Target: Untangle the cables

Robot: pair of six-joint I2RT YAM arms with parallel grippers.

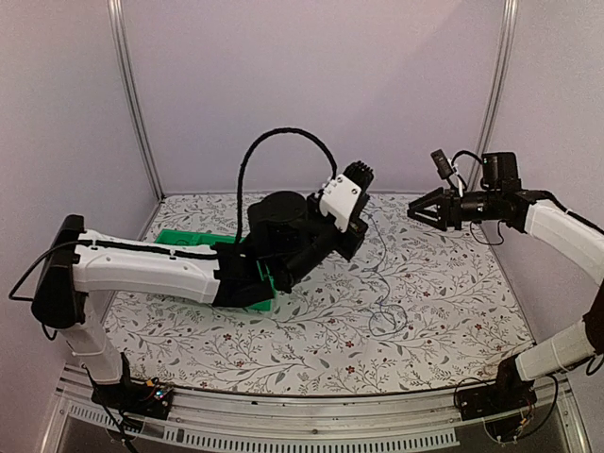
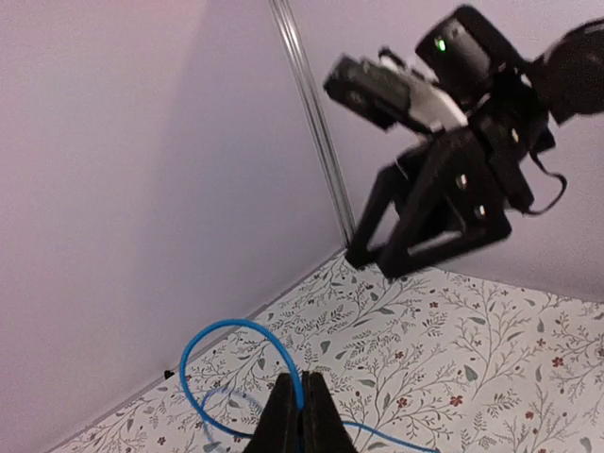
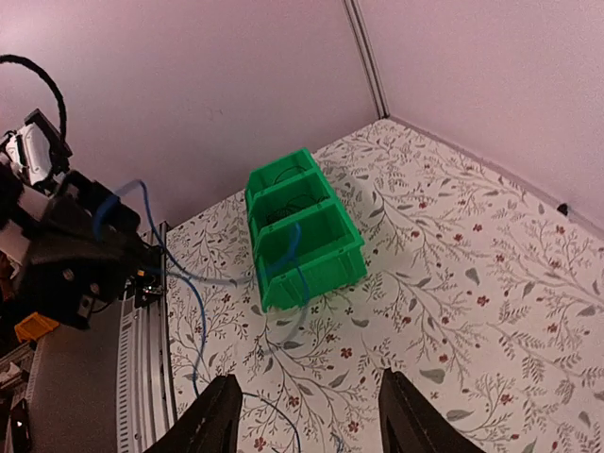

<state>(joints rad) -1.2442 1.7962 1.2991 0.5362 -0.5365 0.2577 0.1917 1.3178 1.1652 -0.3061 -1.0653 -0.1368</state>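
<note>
My left gripper (image 2: 302,415) is shut on a thin blue cable (image 2: 231,330), which arcs out in a loop to the left of the fingers. In the top view the left gripper (image 1: 361,222) is raised above the table's middle. The cable (image 1: 382,283) hangs from it to a small loop on the table. My right gripper (image 1: 422,209) is open, empty and held in the air to the right, facing the left gripper. In the right wrist view the blue cable (image 3: 200,316) trails between the left arm and my open gripper (image 3: 316,425). Dark wire seems to lie in the green bin's far compartment (image 3: 300,200).
A green three-compartment bin (image 1: 184,241) stands on the left of the floral table, partly under the left arm; it also shows in the right wrist view (image 3: 311,269). The left arm's thick black hose (image 1: 255,156) arches above it. Walls and frame posts close the back and sides.
</note>
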